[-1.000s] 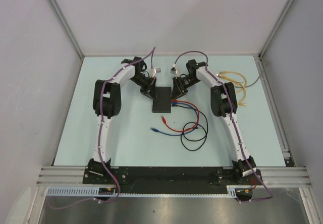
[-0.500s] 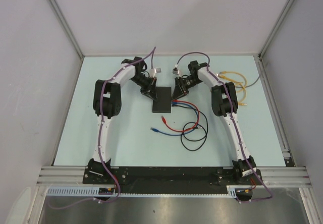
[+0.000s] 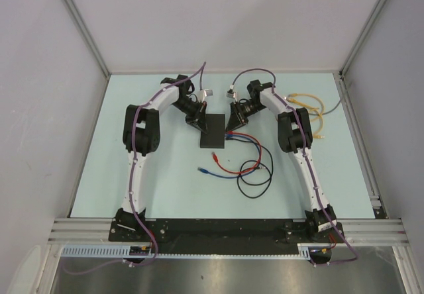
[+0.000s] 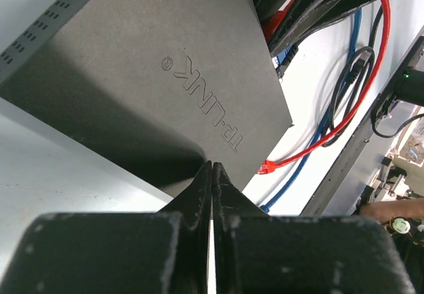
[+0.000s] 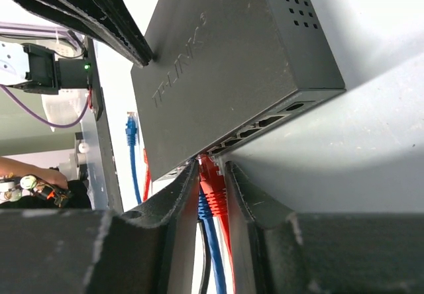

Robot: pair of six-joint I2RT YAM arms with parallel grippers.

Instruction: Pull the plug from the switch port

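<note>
The flat black switch (image 3: 213,132) lies mid-table; it also shows in the left wrist view (image 4: 165,75) and the right wrist view (image 5: 218,69). A red plug (image 5: 213,183) sits in a port on its narrow edge, with a blue cable (image 5: 207,231) beside it. My right gripper (image 5: 212,165) (image 3: 231,126) has a finger on each side of the red plug and is closed against it. My left gripper (image 4: 212,165) (image 3: 200,123) is shut and empty, its tips pressing on the switch's top at the opposite edge.
Red (image 3: 228,169), blue and black (image 3: 255,185) cables trail from the switch toward the near side. A loose blue plug (image 3: 202,171) lies on the table. Yellow cables (image 3: 308,103) lie at the back right. Walls enclose the table.
Both grippers have shifted slightly at the switch. The switch and the cables have not visibly moved.
</note>
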